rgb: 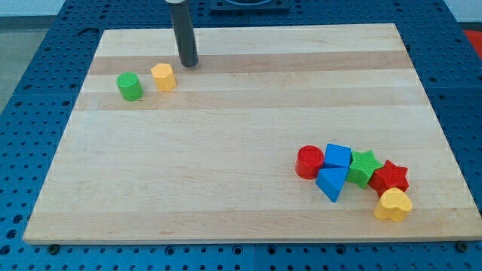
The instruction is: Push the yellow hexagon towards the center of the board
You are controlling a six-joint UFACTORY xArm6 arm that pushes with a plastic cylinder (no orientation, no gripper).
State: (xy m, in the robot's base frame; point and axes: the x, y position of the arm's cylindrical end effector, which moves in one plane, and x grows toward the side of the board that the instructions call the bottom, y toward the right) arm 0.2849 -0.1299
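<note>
I am lining up the push: my tip (188, 63) rests on the bench (226, 165) just beside the hexagon (163, 77), at its 1 o'clock. The tool is a bare rod, holding nothing. Next I should go round to the hexagon's upper left, then drive toward 5 o'clock, away from the green block (129, 86).

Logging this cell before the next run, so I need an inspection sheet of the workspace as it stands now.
Surface: wooden board, lying on a blue perforated table.
Job's things: yellow hexagon near the view's top left, beside a green cylinder.
Clutter: at the view's bottom right, a cluster of red cylinder, blue cube, blue triangle, green star, red star, yellow heart.
Grippers: none; my tip rests just up and right of the hexagon, apart from it.
Cables: nothing seen.
Surroundings: grey floor at the top left and something red at the top right edge, beyond the table.
</note>
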